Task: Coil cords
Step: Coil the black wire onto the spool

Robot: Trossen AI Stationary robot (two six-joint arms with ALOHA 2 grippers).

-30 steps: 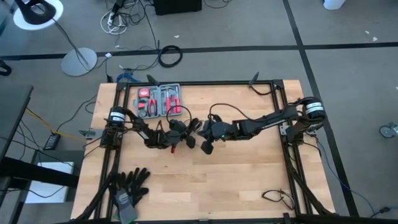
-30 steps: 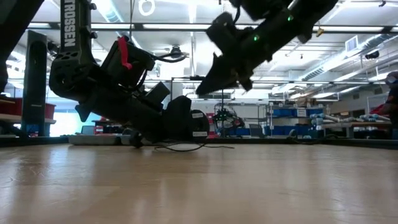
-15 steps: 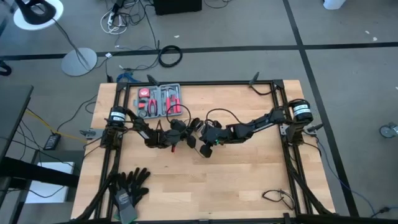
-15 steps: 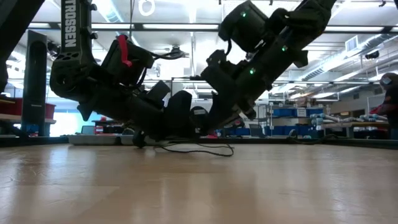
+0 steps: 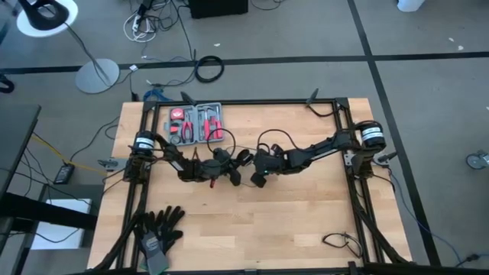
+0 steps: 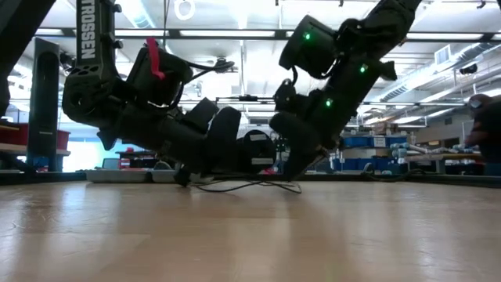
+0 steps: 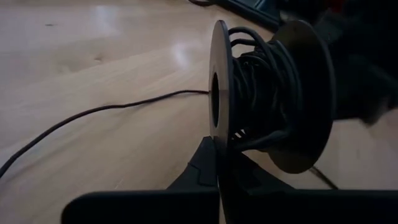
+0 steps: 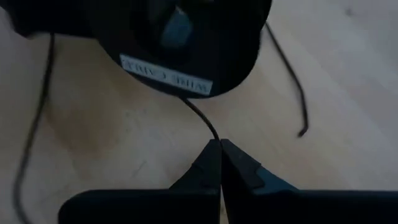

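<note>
You have the wooden table [image 5: 290,221] under both arms, which meet low near its centre. The left arm [image 5: 172,159] reaches in from nine o'clock and the right arm [image 5: 321,148] from three o'clock, bent down so that both grippers sit close together just above the wood. At about eleven o'clock from the centre lies an open tool case [image 5: 195,124] with red-handled tools, and a pair of black gloves [image 5: 157,229] rests toward seven o'clock near the table's edge. Your left gripper [image 7: 217,163] has its fingers pressed together on the flange of a black spool [image 7: 267,106], held on edge with the wire wound around its core. The thin black wire [image 7: 106,112] runs off the spool and trails across the wood, loose and curving. Your right gripper [image 8: 220,158] is just at three o'clock of the spool, fingers closed on the wire where it leaves the spool's labelled face. In the level view the wire [image 6: 250,186] lies slack on the table between the two grippers.
</note>
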